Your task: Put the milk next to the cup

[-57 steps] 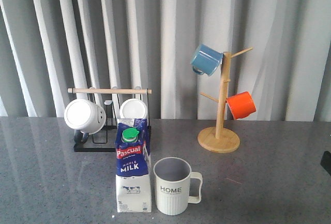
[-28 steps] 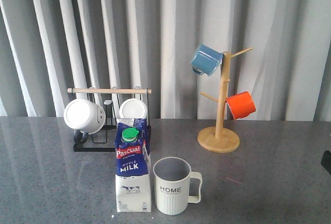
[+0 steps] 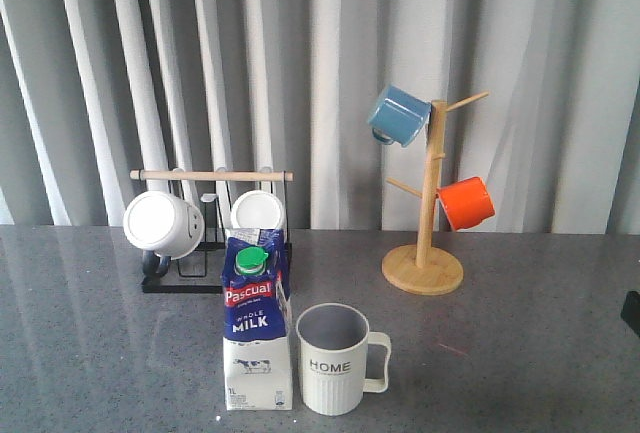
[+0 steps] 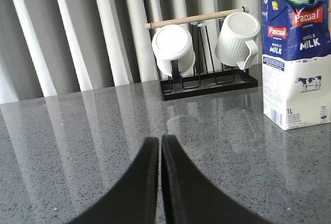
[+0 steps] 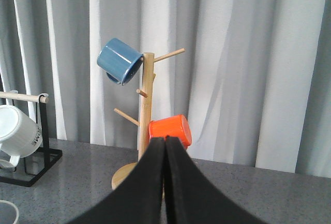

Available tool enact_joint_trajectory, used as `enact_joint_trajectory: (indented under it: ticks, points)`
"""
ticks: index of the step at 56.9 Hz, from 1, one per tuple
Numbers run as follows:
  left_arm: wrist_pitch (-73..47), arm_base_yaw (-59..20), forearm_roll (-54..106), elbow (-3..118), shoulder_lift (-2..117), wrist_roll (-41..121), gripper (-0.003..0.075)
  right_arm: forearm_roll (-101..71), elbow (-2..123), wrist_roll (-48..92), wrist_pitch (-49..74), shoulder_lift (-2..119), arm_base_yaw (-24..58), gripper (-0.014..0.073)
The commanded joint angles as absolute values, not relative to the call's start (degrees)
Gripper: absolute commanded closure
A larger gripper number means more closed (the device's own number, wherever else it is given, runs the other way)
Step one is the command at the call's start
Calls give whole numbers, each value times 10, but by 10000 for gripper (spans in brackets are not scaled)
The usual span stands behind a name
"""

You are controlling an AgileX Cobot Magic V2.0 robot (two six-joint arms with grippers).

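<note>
The milk (image 3: 257,328), a tall blue-and-white carton with a green cap, stands upright near the table's front edge. Just to its right stands the cup (image 3: 335,359), cream, ribbed, lettered "HOME", handle to the right, a narrow gap between them. The left wrist view has the milk (image 4: 296,58) ahead and to the right of my left gripper (image 4: 159,142), which is shut and empty over bare table. My right gripper (image 5: 165,142) is shut too, with nothing in it, pointing at the mug tree. Neither gripper's fingers show in the front view.
A black rack (image 3: 212,253) with a wooden bar holds two white mugs (image 3: 163,224) behind the milk. A wooden mug tree (image 3: 427,213) at the back right carries a blue mug (image 3: 398,115) and an orange mug (image 3: 466,203). Grey curtains hang behind the table.
</note>
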State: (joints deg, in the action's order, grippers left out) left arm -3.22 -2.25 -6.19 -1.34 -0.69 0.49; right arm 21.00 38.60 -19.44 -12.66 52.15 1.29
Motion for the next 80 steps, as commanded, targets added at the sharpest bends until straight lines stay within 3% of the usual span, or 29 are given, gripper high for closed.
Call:
enact_joint_trajectory:
  ticks: [1, 27, 42, 67, 80]
  points:
    - [4, -22, -61, -2, -14, 0, 726, 212, 404, -193, -167, 515, 10, 602]
    - [5, -21, -61, -2, -14, 0, 726, 185, 376, -160, -121, 481, 10, 602]
    - [5, -21, -61, -2, -14, 0, 726, -5, 242, 30, -93, 336, 11, 602]
    - [5, -21, -61, -2, -14, 0, 726, 13, -25, 46, -64, -20, 11, 602]
    - [3, -21, -61, -2, -13, 0, 726, 13, -21, 40, 12, -16, 11, 602]
